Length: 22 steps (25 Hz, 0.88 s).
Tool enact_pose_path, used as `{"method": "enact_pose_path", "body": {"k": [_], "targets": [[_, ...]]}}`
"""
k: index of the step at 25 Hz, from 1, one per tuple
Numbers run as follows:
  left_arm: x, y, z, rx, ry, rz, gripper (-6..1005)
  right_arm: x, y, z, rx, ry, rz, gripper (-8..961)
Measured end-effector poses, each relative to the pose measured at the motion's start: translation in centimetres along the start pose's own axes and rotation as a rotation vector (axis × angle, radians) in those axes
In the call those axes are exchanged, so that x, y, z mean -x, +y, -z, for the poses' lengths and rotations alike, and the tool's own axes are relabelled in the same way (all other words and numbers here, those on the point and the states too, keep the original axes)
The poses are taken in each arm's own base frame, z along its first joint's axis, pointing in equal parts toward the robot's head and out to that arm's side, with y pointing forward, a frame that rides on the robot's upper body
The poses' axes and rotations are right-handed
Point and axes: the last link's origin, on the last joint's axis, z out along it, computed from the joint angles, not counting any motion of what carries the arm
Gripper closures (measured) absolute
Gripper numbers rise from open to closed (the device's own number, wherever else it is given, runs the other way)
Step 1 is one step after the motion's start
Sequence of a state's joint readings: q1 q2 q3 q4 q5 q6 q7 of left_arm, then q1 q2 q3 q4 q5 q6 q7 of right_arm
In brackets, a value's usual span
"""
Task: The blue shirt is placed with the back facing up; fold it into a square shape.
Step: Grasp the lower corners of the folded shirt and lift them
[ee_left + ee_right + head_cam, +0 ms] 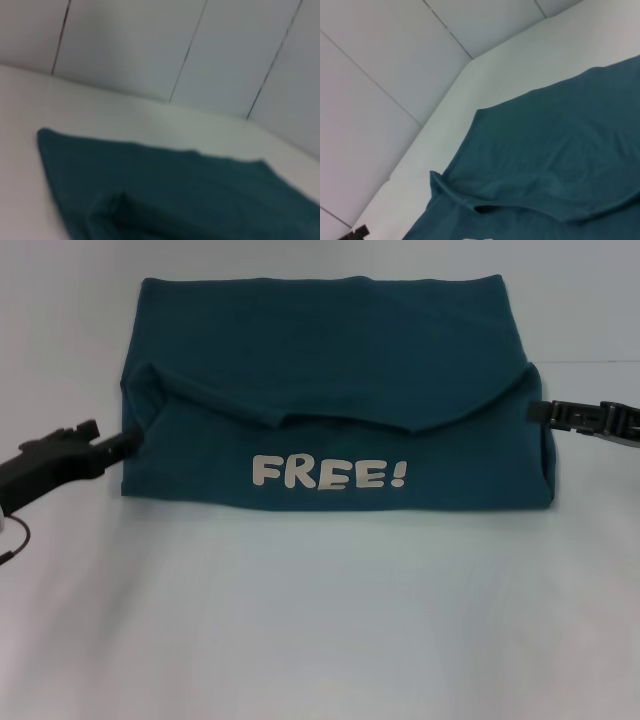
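The blue shirt lies folded on the white desk, lettering up. The left claw and right claw flank its side edges — probably to catch the next fold — though whether either grips cloth I cannot tell

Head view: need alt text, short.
A partly folded blue shirt lies on a white table, white "FREE!" lettering showing near the front edge. The left end effector is at its left edge, the right end effector at its right edge.
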<state>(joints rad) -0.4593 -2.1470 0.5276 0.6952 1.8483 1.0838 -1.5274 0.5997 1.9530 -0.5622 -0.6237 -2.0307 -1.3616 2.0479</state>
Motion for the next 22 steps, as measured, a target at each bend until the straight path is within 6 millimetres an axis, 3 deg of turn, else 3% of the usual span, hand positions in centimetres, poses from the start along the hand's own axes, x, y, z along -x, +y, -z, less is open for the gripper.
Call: {"method": "enact_pose_path", "body": {"k": [10,22], "targets": [[2.3,-0.6,0.8,-0.052,-0.081,-0.181,237,-0.4,-0.4,0.1,-0.021,0.004,-0.034,273],[3.7,-0.8,-0.9,-0.107,-0.195,-0.297,245,-0.6,-0.6,-0.1,-0.033,-0.002,-0.047,272]]}}
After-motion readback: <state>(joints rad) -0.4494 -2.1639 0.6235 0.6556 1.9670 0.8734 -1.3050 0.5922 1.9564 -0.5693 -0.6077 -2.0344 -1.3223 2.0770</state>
